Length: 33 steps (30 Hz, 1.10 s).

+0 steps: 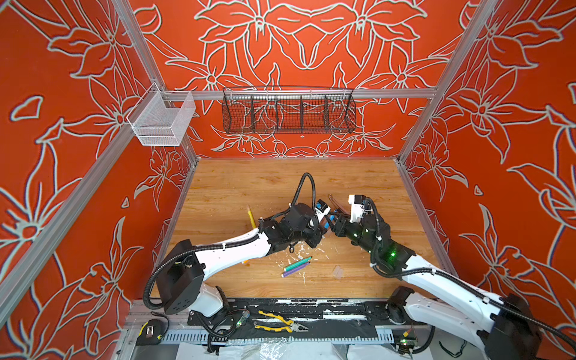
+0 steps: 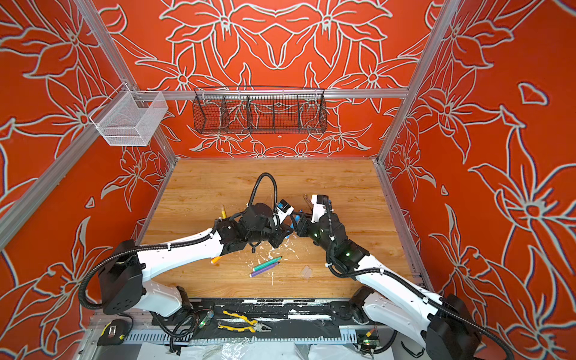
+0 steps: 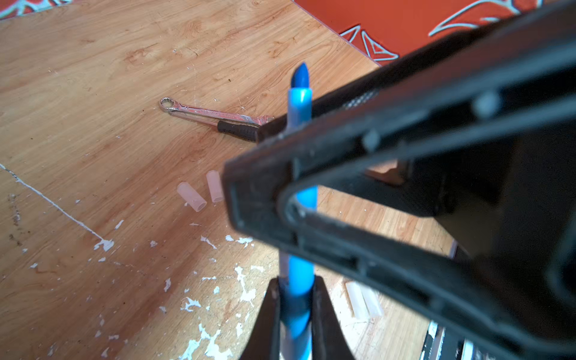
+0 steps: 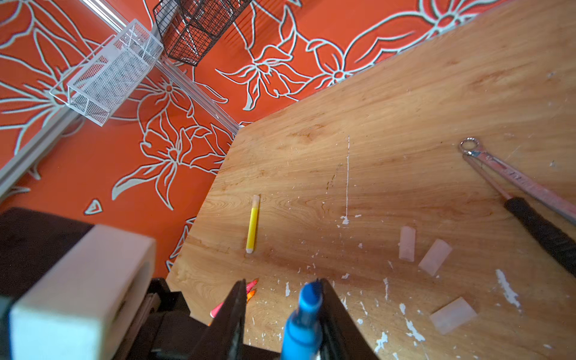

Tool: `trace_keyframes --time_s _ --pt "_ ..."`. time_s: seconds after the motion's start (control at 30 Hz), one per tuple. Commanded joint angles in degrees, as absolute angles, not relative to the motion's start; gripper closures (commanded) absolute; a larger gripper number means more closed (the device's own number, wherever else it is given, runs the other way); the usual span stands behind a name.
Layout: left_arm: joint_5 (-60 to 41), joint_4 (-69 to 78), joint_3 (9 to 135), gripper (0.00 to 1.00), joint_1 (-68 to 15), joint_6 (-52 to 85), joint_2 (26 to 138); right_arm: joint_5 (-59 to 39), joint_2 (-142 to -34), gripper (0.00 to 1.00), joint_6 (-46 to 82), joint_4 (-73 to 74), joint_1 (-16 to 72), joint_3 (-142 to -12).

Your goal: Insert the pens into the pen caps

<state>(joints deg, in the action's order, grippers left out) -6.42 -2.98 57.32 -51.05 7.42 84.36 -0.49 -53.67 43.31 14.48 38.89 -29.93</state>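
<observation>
You're holding the blue pen up near the wrench: left gripper clamping its barrel, right gripper straddling the felt end, jaws apart. It's looking light, stiff and slick, so grip barrel, not tip. Loose pen caps are lying beside the wrench.

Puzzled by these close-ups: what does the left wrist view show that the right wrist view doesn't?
Left wrist only: the left claw clamped on the blue pen. Right wrist only: a yellow pen, a white mesh basket and a black wire basket. Both: the blue pen, the wrench, two clear pen caps and the wooden table.
</observation>
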Motion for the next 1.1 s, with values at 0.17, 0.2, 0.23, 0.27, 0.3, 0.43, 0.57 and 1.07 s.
trace_keyframes --time_s 0.17,0.2,0.23,0.27,0.3,0.43,0.57,1.07 --pt "-6.93 -1.15 56.71 0.97 -51.53 6.42 82.79 -1.23 -54.04 0.74 45.31 16.48 38.58 -29.09" --pt "-6.93 -1.08 56.65 0.97 -51.50 6.50 82.64 -1.23 -54.25 0.74 45.27 16.46 38.58 -29.17" --pt "-6.94 -1.06 56.48 0.97 -51.58 6.50 82.41 -1.21 -54.61 0.74 45.35 16.36 38.54 -29.26" --pt "-6.87 -0.85 56.36 0.97 -51.59 6.50 82.36 -1.10 -54.96 0.72 45.44 16.26 38.58 -29.26" --pt "-6.85 -0.68 56.17 0.97 -51.55 6.50 82.11 -0.93 -55.39 0.69 45.53 16.13 38.56 -29.37" --pt "-6.99 -0.32 55.72 0.95 -51.55 6.42 81.43 -0.26 -57.05 0.71 45.69 14.94 38.54 -30.17" --pt "-7.12 -0.23 55.59 0.93 -51.59 6.42 81.32 -1.33 -57.83 0.87 45.51 15.03 38.49 -30.72" --pt "-5.19 0.79 55.47 0.54 -51.56 6.68 82.93 -7.59 -59.76 0.96 48.66 23.99 38.50 -28.00"
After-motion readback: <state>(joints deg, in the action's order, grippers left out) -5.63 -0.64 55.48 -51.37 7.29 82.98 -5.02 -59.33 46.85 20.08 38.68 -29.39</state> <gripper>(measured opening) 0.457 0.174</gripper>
